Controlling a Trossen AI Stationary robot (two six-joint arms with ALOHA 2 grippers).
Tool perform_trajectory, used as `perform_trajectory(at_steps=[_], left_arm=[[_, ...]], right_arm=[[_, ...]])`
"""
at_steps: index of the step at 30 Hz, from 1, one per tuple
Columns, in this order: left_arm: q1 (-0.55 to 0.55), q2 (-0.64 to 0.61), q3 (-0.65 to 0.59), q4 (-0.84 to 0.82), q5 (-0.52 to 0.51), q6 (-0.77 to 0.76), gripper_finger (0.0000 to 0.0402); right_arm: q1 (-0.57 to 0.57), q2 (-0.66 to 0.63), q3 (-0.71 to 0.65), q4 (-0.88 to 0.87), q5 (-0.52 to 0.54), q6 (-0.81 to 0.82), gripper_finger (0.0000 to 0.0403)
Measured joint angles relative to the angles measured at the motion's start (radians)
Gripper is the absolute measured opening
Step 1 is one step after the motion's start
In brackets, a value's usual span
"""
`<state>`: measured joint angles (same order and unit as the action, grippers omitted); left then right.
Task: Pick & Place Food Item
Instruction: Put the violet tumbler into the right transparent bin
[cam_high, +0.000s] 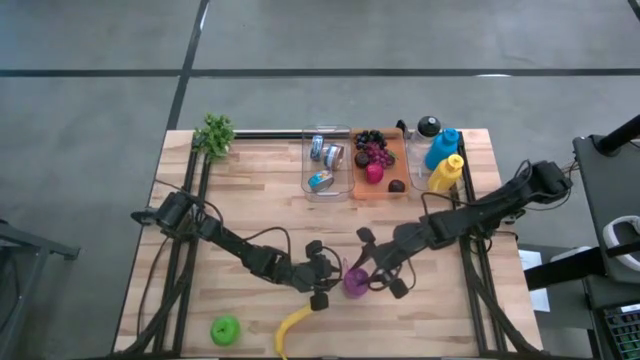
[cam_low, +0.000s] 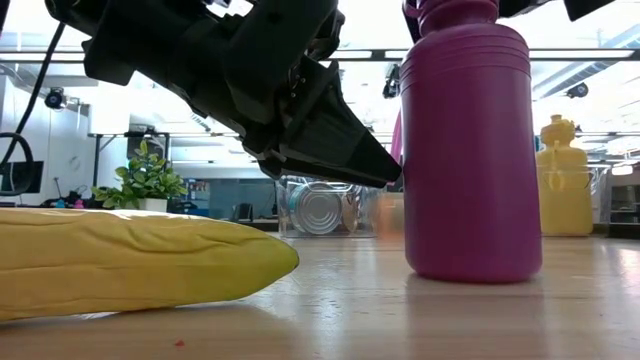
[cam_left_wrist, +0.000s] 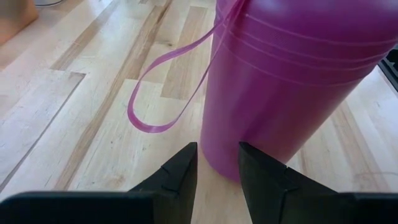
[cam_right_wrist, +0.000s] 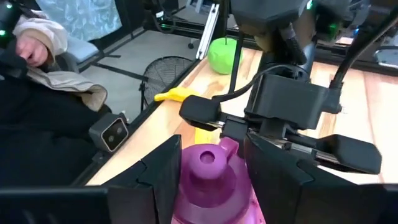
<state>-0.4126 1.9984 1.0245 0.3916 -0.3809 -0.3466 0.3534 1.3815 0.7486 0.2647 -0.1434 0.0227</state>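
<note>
- A robotics lab or workshop: a pale butcher-block wooden table on a black metal frame stands on a grey concrete floor.
- Beyond it, an open hall with ceiling strip lights.
- A black floor fan stands beside the table.

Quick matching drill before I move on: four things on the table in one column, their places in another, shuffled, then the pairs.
Things:
1. purple bottle
2. banana
3. green apple
4. yellow bottle

Places:
A. near table edge, toward the left arm's side
B. standing between the left gripper and right gripper
C. far edge, beside the blue bottle
D. lying at the near edge, just below the left gripper in the high view

Pairs: 1-B, 2-D, 3-A, 4-C
</note>
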Motion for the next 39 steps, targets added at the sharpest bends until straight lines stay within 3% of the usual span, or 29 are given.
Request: perform_trajectory(at_steps=[7,18,39], left_arm=[[0.0,0.0,0.0,0.0,0.0,0.0,0.0118],[0.0,0.0,0.0,0.0,0.0,0.0,0.0118],[0.0,0.0,0.0,0.0,0.0,0.003,0.0118]], right_arm=[[0.0,0.01,0.001,0.001,-0.023,-0.013,0.0146],[0.0,0.007,0.001,0.001,-0.023,-0.032,0.0053],[0.0,0.012,0.001,-0.002,-0.022,-0.029,0.0062]])
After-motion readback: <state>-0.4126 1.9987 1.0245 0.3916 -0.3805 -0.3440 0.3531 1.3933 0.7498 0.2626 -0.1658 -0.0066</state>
